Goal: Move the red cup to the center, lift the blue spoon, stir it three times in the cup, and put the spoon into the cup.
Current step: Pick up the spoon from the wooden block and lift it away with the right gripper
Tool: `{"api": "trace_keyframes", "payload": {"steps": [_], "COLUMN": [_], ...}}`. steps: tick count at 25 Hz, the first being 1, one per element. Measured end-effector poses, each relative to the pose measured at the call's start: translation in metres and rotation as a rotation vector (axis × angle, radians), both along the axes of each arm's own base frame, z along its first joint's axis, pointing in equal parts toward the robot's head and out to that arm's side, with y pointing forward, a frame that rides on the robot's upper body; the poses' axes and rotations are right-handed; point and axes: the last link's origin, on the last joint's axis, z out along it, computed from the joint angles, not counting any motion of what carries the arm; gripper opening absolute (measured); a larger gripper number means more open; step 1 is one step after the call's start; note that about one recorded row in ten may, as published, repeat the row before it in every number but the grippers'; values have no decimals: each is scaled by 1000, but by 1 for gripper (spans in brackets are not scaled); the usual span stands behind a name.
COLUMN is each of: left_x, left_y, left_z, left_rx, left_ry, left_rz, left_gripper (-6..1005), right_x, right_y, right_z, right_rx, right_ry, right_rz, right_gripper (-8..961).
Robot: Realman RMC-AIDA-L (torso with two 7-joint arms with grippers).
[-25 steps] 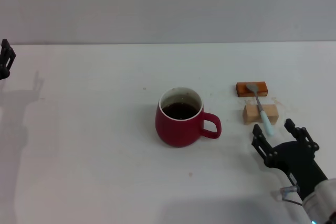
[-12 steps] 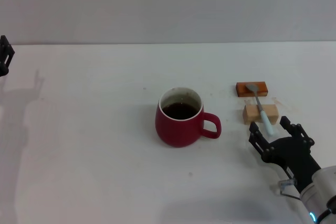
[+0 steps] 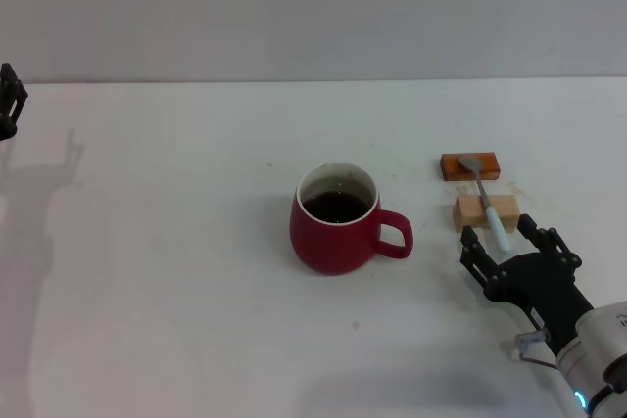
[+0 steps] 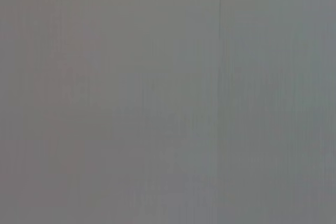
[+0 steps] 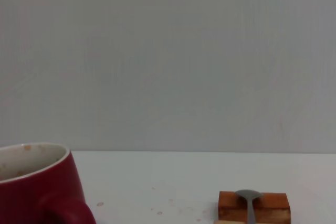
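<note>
The red cup (image 3: 336, 222) stands near the middle of the white table, dark liquid inside, handle toward the right; it also shows in the right wrist view (image 5: 39, 184). The blue spoon (image 3: 487, 201) lies across two small blocks right of the cup, grey bowl on the far orange-brown block, pale handle over the near wooden block; its bowl shows in the right wrist view (image 5: 248, 198). My right gripper (image 3: 501, 238) is open, low over the table, its fingers either side of the spoon handle's near end. My left gripper (image 3: 10, 103) is parked at the far left edge.
The orange-brown block (image 3: 470, 164) and the pale wooden block (image 3: 485, 212) hold the spoon off the white table (image 3: 176, 242). The orange-brown block also shows in the right wrist view (image 5: 254, 206). A plain grey wall lies behind the table.
My right gripper has crept forward and slightly left toward the spoon handle's near end. The cup and spoon have not moved; the left arm has risen slightly.
</note>
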Motion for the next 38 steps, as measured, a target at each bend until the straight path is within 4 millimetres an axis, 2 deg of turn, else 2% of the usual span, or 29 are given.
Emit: {"api": "trace_keyframes", "payload": {"steps": [13,18,33,38], "left_x": [1,0,0,-1], "left_y": [-2,-4,-8,-9], "left_z": [0,0,0,1], "left_rx": [8,15,22,23], "left_ry": [-5,-7,-8,-8], "left_rz": [-6,-9,-16,-15], "left_gripper": [840,840,840,840], "right_x": [2,2,0,-1], "right_y": [3,2,5,6], "right_z": [0,-1,-1,-1], "right_rx": [-10,-17,-16,-18], "right_ry": [-1,-2,-3,-4], "right_rz": [-7,-6,1,4], "right_gripper": [742,525,512,401]}}
